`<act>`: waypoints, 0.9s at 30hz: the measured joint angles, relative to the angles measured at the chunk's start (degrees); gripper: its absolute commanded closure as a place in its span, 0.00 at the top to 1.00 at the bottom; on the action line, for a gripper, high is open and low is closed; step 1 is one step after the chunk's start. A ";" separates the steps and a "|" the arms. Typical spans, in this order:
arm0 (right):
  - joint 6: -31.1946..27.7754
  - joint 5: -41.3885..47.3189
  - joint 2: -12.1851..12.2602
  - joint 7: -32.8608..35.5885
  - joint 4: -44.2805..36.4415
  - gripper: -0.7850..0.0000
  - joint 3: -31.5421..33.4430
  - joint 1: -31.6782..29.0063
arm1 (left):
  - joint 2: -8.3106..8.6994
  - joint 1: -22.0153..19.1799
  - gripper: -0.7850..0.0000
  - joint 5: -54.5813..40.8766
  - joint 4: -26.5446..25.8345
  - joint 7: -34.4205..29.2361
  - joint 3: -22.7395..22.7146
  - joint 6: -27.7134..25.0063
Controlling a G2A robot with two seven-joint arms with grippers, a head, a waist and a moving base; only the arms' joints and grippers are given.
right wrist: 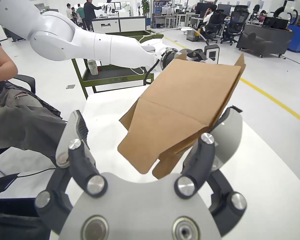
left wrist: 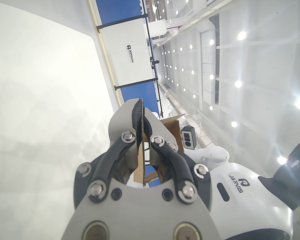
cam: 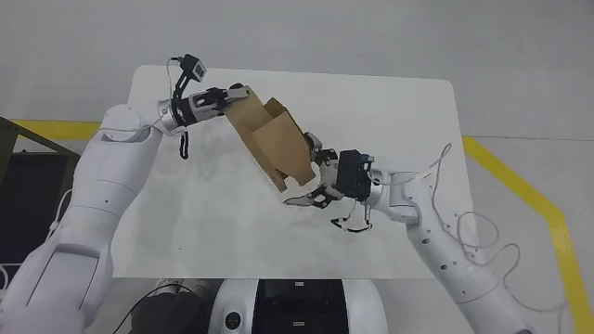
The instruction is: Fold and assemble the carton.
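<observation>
A flat brown carton [cam: 276, 139] is held above the white table [cam: 390, 111], slanting from the back left toward the front middle. My left gripper [cam: 234, 96] is shut on its far upper edge; in the left wrist view the cardboard [left wrist: 140, 161] runs edge-on between the closed fingers [left wrist: 126, 123]. My right gripper [cam: 311, 184] stands open at the carton's lower end. In the right wrist view the carton [right wrist: 187, 96] hangs between the spread fingers [right wrist: 76, 126], its loose lower flaps close to one of them, with the left gripper [right wrist: 182, 55] at its far end.
The table's front and left parts lie bare around the arms. Beyond the table's far edge, the right wrist view shows a green cart [right wrist: 115, 76]. A yellow floor line [cam: 529, 186] runs past the table's right side.
</observation>
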 measured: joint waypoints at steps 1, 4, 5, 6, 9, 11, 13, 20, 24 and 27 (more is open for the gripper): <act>0.02 -0.31 -0.07 0.21 -0.22 1.00 -0.47 0.29 | -0.07 -0.06 0.00 0.09 0.06 0.15 0.06 0.07; 0.10 -0.80 -0.26 0.79 -0.44 1.00 -1.66 0.93 | -0.24 -0.16 0.00 0.19 0.22 0.41 0.13 0.07; 0.04 -0.85 -0.32 0.96 -0.38 1.00 -2.01 1.13 | -0.28 -0.18 0.00 0.20 0.27 0.46 0.13 0.05; 0.00 -0.89 -0.38 1.17 -0.29 1.00 -2.37 1.34 | -0.32 -0.19 0.00 0.21 0.32 0.52 0.11 0.04; 0.10 -1.08 -0.58 2.07 0.02 1.00 -3.45 2.03 | -0.41 -0.22 0.00 0.13 0.36 0.56 -0.07 0.18; 0.39 -1.05 -0.69 2.36 0.20 1.00 -3.92 2.38 | -0.43 -0.18 0.00 0.04 0.28 0.36 -0.29 0.21; 0.74 -0.79 -0.74 2.32 0.39 1.00 -4.05 2.57 | -0.41 -0.05 0.00 -0.05 0.20 0.08 -0.60 0.26; 1.94 0.15 -0.32 1.84 0.40 1.00 -2.03 1.85 | -0.18 0.25 0.00 -0.68 0.62 -1.10 -2.10 0.48; 2.09 1.84 0.09 1.77 0.72 1.00 -0.12 0.97 | 0.06 0.59 0.00 -1.19 0.60 -2.28 -3.25 0.43; 2.04 3.39 0.36 1.96 0.89 1.00 1.17 0.46 | 0.23 0.97 0.00 -1.73 0.67 -2.84 -4.15 0.53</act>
